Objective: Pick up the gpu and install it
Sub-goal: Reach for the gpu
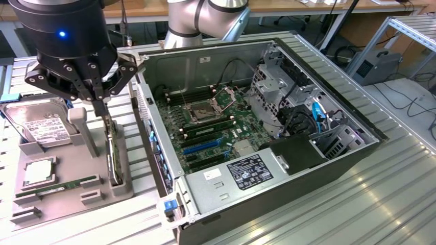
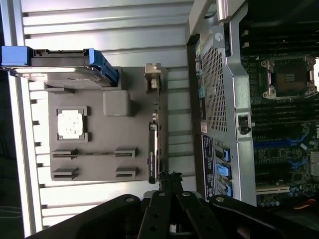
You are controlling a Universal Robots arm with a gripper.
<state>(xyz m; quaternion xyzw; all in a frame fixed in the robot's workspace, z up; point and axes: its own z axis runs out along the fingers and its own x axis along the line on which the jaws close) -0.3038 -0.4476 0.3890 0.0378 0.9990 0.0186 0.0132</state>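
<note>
Slatted aluminium tabletop (image 1: 381, 204) carries an open desktop computer case (image 1: 286, 189) lying on its side, its motherboard (image 1: 211, 132) exposed, with an empty CPU socket (image 1: 203, 109) and blue and black expansion slots below it. On the exterior view's left, just beside the case wall, sits a grey parts holder (image 1: 61, 196). In it are a hard drive (image 1: 41, 127) propped at the far end, a CPU (image 1: 39, 172) in a square recess and a narrow green memory stick (image 1: 58, 188) lying in its slot. The gpu (image 1: 116, 153) stands on edge in the holder's slot nearest the case (a thin dark strip when seen edge-on from the wrist (image 2: 153, 149)), its lower edge seated in the grey cradle. The gripper (image 1: 102, 108) hangs directly above the far end of the card. Its fingers are drawn together to a narrow pinch whose tips meet the card's upper edge, and they appear to clamp that edge. From the wrist, the dark gripper (image 2: 167, 180) converges at the card's near end, with the holder (image 2: 99, 144) on one side and the case's perforated rear panel (image 2: 217, 84) on the other.
</note>
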